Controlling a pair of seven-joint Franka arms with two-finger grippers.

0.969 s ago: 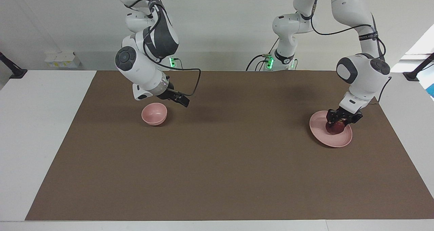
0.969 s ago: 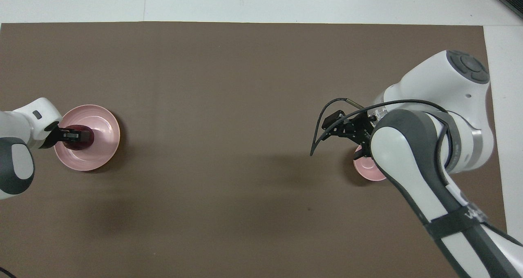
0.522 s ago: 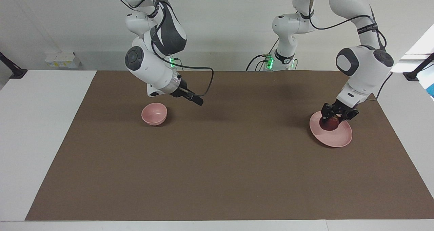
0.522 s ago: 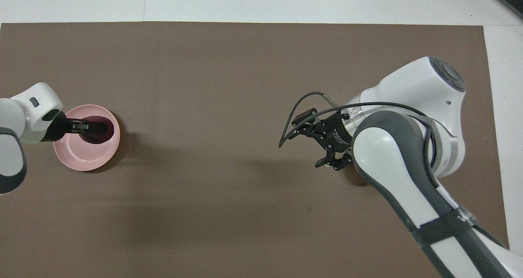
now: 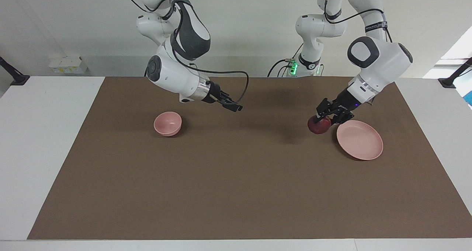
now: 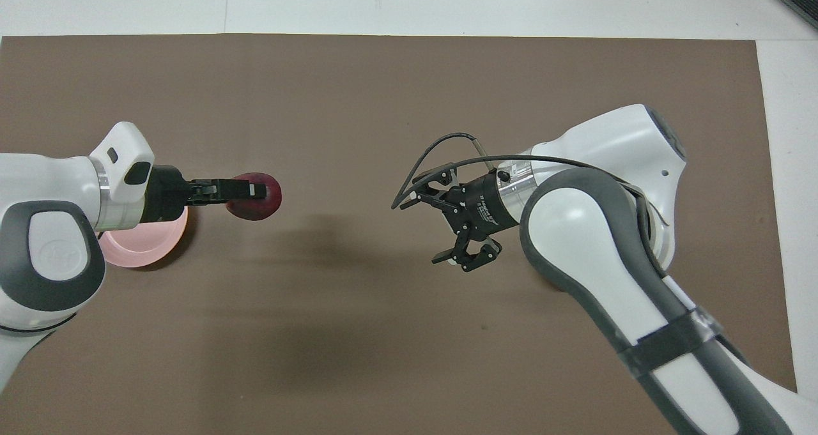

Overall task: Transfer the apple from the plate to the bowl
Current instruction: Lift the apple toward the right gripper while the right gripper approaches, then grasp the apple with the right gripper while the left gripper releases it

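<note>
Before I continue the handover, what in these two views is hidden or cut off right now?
- Bowl: hidden in the overhead view by the right arm; seen only in the facing view.
- Plate: in the overhead view mostly covered by the left arm's wrist; whole in the facing view.
- Apple, gripped by the left end effector: its top is covered by the fingers in both views.
- Right end effector: open, but its fingers overlap in the facing view.

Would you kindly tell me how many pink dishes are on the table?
2: the bowl toward the right arm's end, and the plate toward the left arm's end. Nothing appears to hide either in the facing view.
</note>
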